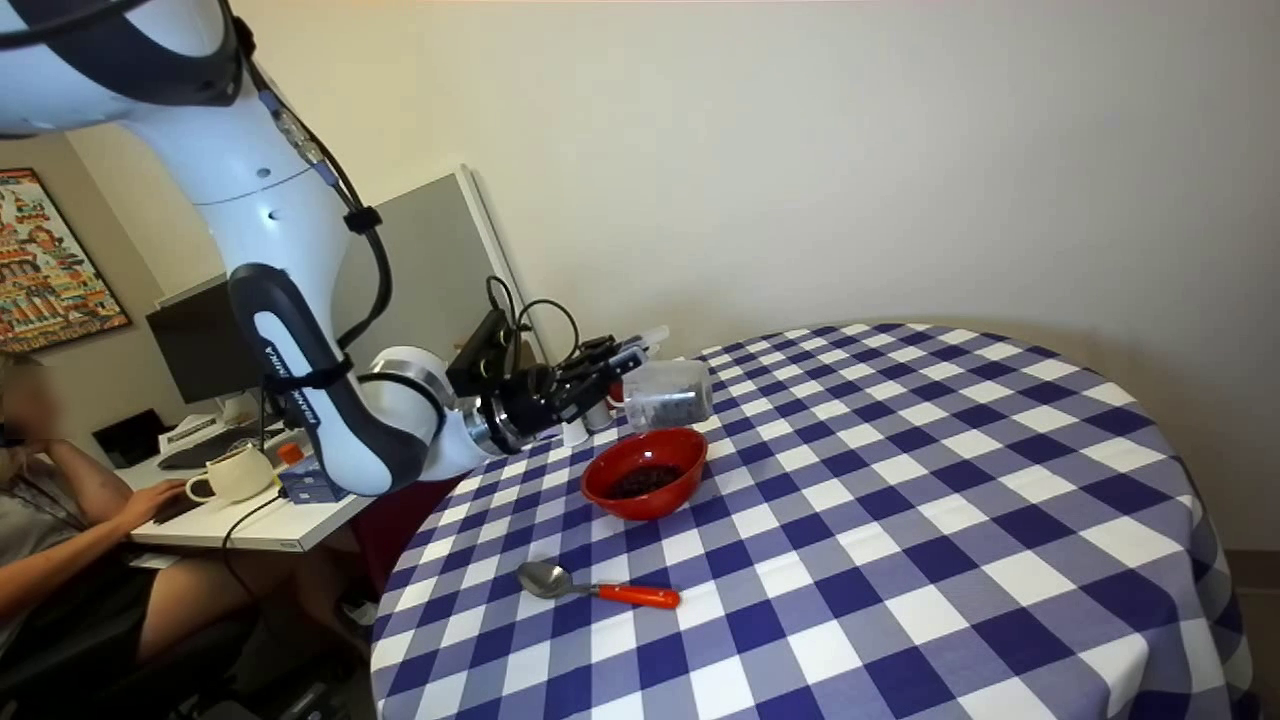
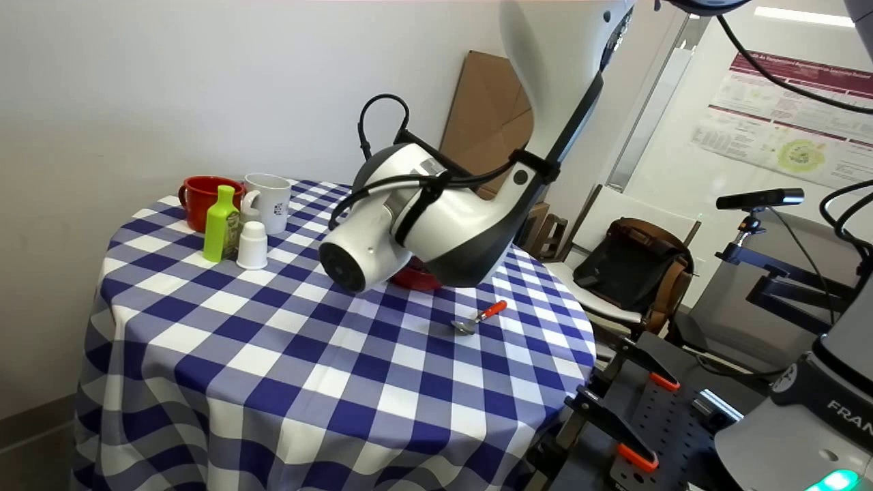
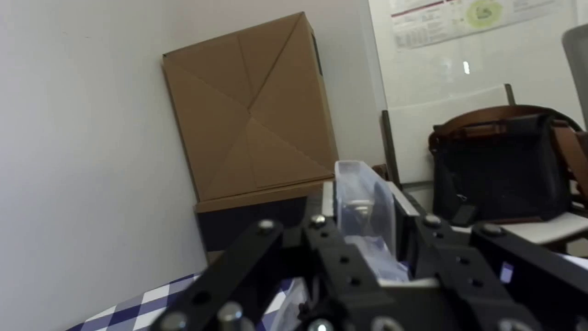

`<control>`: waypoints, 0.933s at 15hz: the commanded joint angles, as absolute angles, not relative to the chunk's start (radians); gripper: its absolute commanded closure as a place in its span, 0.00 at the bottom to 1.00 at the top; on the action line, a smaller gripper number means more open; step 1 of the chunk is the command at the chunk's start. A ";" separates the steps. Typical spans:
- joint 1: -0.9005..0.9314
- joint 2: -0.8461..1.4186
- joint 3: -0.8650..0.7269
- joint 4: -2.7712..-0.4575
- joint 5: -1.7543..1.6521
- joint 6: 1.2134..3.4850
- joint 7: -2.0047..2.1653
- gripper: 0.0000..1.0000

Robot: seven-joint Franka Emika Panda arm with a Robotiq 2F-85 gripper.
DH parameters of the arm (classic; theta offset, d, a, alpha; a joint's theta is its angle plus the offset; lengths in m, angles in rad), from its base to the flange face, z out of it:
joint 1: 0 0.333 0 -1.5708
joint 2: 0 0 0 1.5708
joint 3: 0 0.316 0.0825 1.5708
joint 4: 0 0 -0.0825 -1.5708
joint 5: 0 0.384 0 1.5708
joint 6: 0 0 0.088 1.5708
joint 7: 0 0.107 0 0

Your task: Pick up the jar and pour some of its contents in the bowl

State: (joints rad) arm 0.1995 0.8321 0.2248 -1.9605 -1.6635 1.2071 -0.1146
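The translucent jar [image 1: 668, 390] is tipped over on its side in the air, just above and behind the red bowl [image 1: 650, 508], with dark bits along its lower side. My gripper [image 1: 632, 352] is shut on a whitish translucent part of the jar, seemingly its handle. In the wrist view, that part stands between the two fingers [image 3: 365, 207], and some of the jar's body [image 3: 291, 305] shows below at the left. The bowl stands upright with dark bits inside. In an exterior view the arm hides the jar, the gripper and most of the bowl [image 2: 415, 278].
An orange-handled spoon [image 1: 632, 595] lies in front of the bowl. A red mug [image 2: 201, 201], a white mug [image 2: 276, 204], a green bottle [image 2: 218, 232] and a white shaker [image 2: 253, 249] stand together near the wall. A person [image 1: 60, 540] sits at a desk beside the table.
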 commanded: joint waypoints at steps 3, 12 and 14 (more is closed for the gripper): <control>0.165 0.805 0.250 -1.812 -1.460 1.277 -0.125 0.92; 0.075 0.699 0.211 -1.565 -1.141 1.373 -0.359 0.93; 0.050 0.699 0.196 -1.504 -1.058 1.386 -0.416 0.93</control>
